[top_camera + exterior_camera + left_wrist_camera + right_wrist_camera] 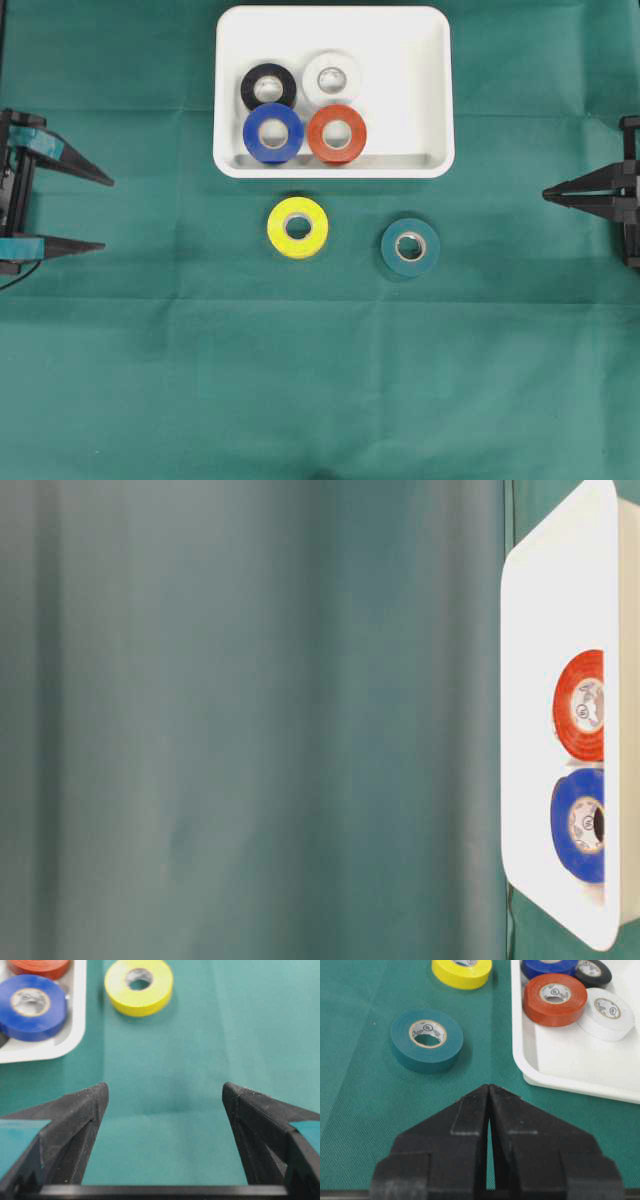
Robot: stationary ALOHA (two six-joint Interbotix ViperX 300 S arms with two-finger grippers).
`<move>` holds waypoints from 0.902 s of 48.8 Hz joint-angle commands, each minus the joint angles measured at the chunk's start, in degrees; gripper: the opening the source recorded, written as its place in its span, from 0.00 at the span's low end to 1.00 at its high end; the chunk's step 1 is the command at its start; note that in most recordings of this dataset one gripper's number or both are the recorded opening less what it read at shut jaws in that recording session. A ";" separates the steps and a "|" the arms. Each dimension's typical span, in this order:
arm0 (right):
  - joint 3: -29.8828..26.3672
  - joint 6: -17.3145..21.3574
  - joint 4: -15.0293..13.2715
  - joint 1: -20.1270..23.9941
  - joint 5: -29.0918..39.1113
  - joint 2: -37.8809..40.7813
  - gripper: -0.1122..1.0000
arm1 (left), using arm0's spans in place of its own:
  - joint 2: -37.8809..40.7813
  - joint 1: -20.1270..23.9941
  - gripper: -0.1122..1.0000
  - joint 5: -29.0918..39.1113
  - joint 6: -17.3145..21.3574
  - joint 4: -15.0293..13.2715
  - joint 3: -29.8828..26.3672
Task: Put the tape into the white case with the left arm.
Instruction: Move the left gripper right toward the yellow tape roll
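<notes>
A green cloth (pixel 120 380), finely woven and creased in faint straight folds, covers the bench. Near its far edge sits the white case (pixel 430 60), a shallow glossy plastic tray with rounded corners and a raised rim. Four tape rolls lie flat inside it, packed close in a square: black (pixel 268 87) and white (pixel 332 76) at the back, blue (pixel 273 133) and red (pixel 336 134) at the front. Each is a smooth ring with a pale cardboard core.

Two more rolls lie flat on the cloth in front of the case. The yellow roll (pixel 297 227) sits just outside the front rim, below the blue one. The teal roll (pixel 410 247) lies to its right, a little farther from the case, nearly matching the cloth.

The left gripper (pixel 108 213) waits at the left edge, level with the yellow roll and well apart from it. Its two pointed black fingers, each with a teal band, are spread wide and hold nothing. In the left wrist view the yellow roll lies ahead, left of centre.

The right gripper (pixel 546 194), plain black, rests at the right edge with its pointed tips pressed together, empty.
</notes>
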 commanded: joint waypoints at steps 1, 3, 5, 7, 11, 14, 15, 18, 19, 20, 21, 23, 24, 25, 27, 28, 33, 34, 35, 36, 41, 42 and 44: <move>-0.53 0.09 -0.09 -0.09 -0.62 0.44 0.02 | 0.26 -0.97 0.96 -0.44 -0.18 -0.18 -0.62; -0.53 0.09 -0.09 -0.09 -0.62 0.44 0.02 | 0.26 -1.23 0.96 -0.44 -0.18 -0.18 -0.62; -0.53 0.09 -0.09 -0.09 -0.62 0.35 0.02 | 0.26 -1.32 0.96 -0.53 -0.18 -0.18 -0.62; -0.53 0.09 -0.09 -0.09 -0.70 0.44 0.02 | 0.35 -1.32 0.96 -0.53 -0.18 -0.18 -0.62; -0.53 0.09 -0.09 -0.09 -0.62 0.35 0.02 | 0.70 -1.32 0.96 -1.05 -0.18 -0.18 -0.62; -0.62 0.09 -0.09 -0.09 -0.62 0.35 0.02 | 1.49 -1.32 0.96 -2.02 -0.18 -0.18 -0.62; -0.62 0.09 -0.09 0.00 -0.70 0.35 0.02 | 1.85 -1.32 0.96 -2.37 -0.18 -0.18 -0.70; -0.62 0.09 -0.09 -0.09 -0.62 0.44 0.02 | 3.69 -1.41 0.96 -4.04 -0.18 -0.09 -0.97; -0.62 0.09 -0.09 0.00 -0.70 0.35 0.02 | 4.39 -1.32 0.96 -4.57 -0.18 -0.18 -1.05; -0.62 0.09 -0.09 0.00 -0.62 0.44 0.02 | 5.10 -1.32 0.96 -5.10 -0.09 -0.18 -1.32; -0.62 0.09 -0.09 -0.09 -0.70 0.44 0.02 | 5.71 -1.32 0.96 -5.62 0.00 -0.09 -1.49; -0.62 0.09 0.00 -0.09 -0.62 0.44 0.02 | 7.29 -1.32 0.96 -6.77 0.18 -0.09 -2.02; -0.62 0.09 -0.09 -0.09 -0.70 0.35 0.02 | 8.09 -1.32 0.96 -7.21 0.18 -0.09 -2.20; -0.62 0.09 -0.09 -0.09 -0.62 0.44 0.02 | 8.96 -1.41 0.96 -7.82 0.26 -0.09 -2.64; -0.70 0.09 -0.09 -0.09 -0.62 0.44 0.02 | 10.72 -1.41 0.96 -8.70 0.26 0.00 -3.34; -0.70 0.09 -0.09 0.00 -0.70 0.35 0.02 | 11.69 -1.41 0.96 -9.14 0.26 0.00 -3.69; -0.62 0.09 -0.09 0.00 -0.62 0.44 0.02 | 16.08 -1.41 0.96 -10.55 0.35 0.00 -5.71; -0.62 0.09 -0.09 0.00 -0.62 0.44 0.02 | 17.05 -1.41 0.96 -10.63 0.35 0.00 -6.15; -0.62 0.09 -0.09 -0.09 -0.62 0.44 0.02 | 18.02 -1.41 0.96 -10.81 0.44 0.09 -6.59; -0.62 0.09 -0.09 -0.09 -0.62 0.35 0.02 | 18.90 -1.32 0.96 -10.90 0.44 0.00 -7.03; -0.70 0.09 -0.09 0.00 -0.70 0.44 0.02 | 23.99 -1.41 0.96 -11.25 0.44 0.09 -9.58; -0.62 0.09 -0.09 0.00 -0.70 0.44 0.02 | 24.87 -1.32 0.96 -11.25 0.44 0.00 -10.11; -0.70 0.09 -0.09 0.00 -0.70 0.35 0.02 | 26.63 -1.41 0.96 -11.25 0.44 0.00 -11.16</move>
